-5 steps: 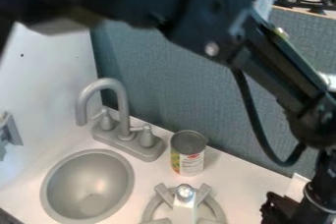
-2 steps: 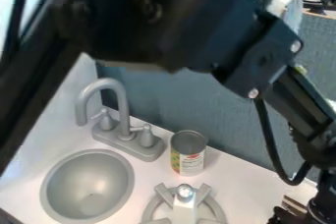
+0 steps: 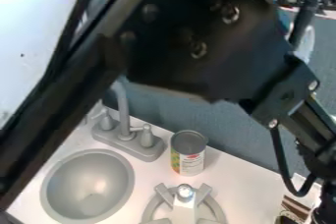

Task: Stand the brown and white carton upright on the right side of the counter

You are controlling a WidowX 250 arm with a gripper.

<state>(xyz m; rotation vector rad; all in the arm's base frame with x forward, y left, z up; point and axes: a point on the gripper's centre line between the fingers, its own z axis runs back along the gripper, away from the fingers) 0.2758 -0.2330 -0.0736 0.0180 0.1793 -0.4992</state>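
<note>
The gripper (image 3: 323,212) is at the bottom right corner, where a black part of it shows at the view's edge. Left of it, a can (image 3: 188,153) with a red, green and white label stands upright on the white counter (image 3: 246,181), well apart from the gripper. Below the can is a grey burner ring (image 3: 152,210) with a silver-topped grey piece (image 3: 185,196) over it. The round grey sink basin (image 3: 89,186) lies at the lower left.
A grey faucet (image 3: 125,107) stands behind the basin, its spout partly covered by the arm. The blue-grey wall panel (image 3: 223,125) runs behind the counter. A brown and white box stands on the counter at the lower right.
The arm has come lower, and the gripper has moved down, still at the bottom right corner. The arm's thick links now cover more of the upper middle and left. Can, basin and burner have stayed put.
</note>
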